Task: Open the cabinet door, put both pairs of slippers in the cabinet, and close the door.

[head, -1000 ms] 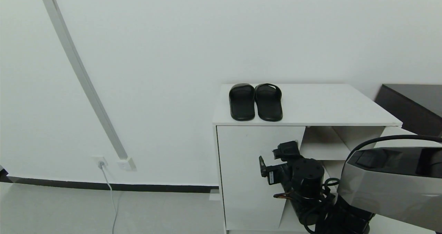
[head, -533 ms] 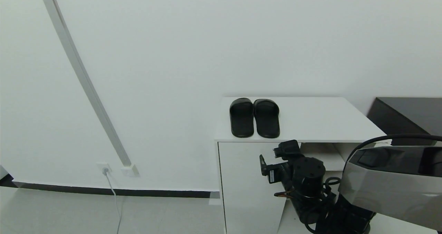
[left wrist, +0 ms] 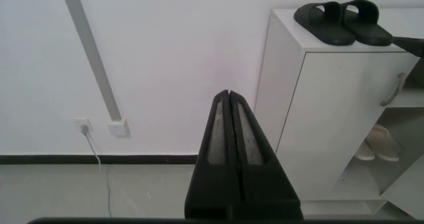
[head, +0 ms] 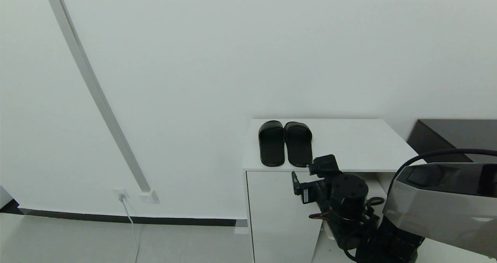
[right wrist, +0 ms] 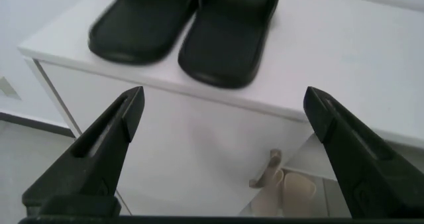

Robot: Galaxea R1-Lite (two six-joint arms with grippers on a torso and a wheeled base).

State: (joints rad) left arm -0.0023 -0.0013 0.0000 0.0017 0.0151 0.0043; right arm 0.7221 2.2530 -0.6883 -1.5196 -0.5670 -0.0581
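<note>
Head view: black slippers [head: 285,143] sit as a pair, side by side and touching, on top of the white cabinet [head: 349,142], near its left front corner, heels at the front edge. Right arm is up in front of the cabinet, just below the top edge, to the right of the pair. Cabinet's left door [head: 279,216] is flat against the front; the section to its right is open, with shelves showing.

Right wrist view: right gripper [right wrist: 224,97] has its fingers spread wide apart, nothing between them, level with the cabinet's top front edge and aimed at the black slippers, not touching them. Door handle [right wrist: 265,171] is below, beige slippers [right wrist: 291,187] behind it on a shelf inside.

Left wrist view: left gripper [left wrist: 228,98] has its fingers pressed together, nothing held, well apart from the cabinet and to its left. Beige pair is visible on a lower shelf in the open section.

Rest: white wall [head: 233,53], a grey conduit [head: 93,88] running diagonally down to a socket [head: 121,195] with a cable [head: 131,224] plugged in, dark furniture [head: 454,133] right of the cabinet.
</note>
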